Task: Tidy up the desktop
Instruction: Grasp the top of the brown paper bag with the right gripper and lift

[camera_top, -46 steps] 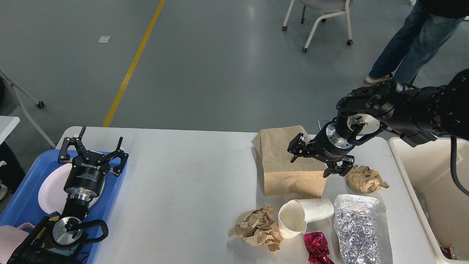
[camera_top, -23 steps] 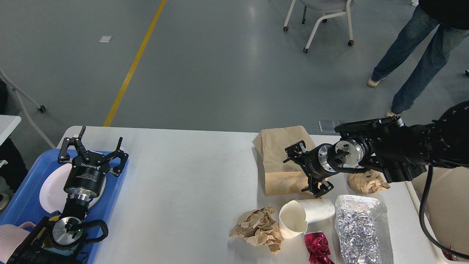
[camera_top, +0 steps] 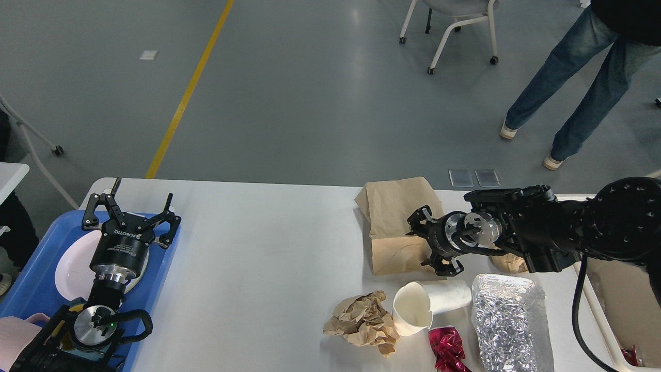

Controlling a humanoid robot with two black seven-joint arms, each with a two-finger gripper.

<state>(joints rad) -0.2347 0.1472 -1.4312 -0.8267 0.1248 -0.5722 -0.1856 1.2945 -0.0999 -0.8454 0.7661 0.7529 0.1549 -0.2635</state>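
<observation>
The large white rectangular desktop (camera_top: 258, 258) with rounded corners is seen filling the lower part of the view, with grey floor beyond its far edge. On its right half, six loose items are counted: one flat brown paper bag (camera_top: 397, 217), two crumpled balls of brown paper, one near the front edge (camera_top: 361, 323) and one largely hidden behind the right arm (camera_top: 508, 262), one white paper cup (camera_top: 426, 305) lying on its side with its mouth turned to the left, one crinkled silver foil packet (camera_top: 508, 320) just right of the cup, and one crumpled magenta foil wrapper (camera_top: 446, 349) at the front edge.

The right gripper (camera_top: 431, 240) is held low over the near right part of the paper bag, just beyond the cup. Its fingers are seen dark and end-on, so their opening cannot be told, nor whether anything is gripped.

The left gripper (camera_top: 129, 209) is held above one blue plastic tray (camera_top: 162, 258) at the desktop's left end, with its two fingers spread wide and nothing between them. One round white plate (camera_top: 69, 268) is seen lying in the tray beneath it. One beige plastic bin (camera_top: 601, 310) is partly visible past the desktop's right end.
</observation>
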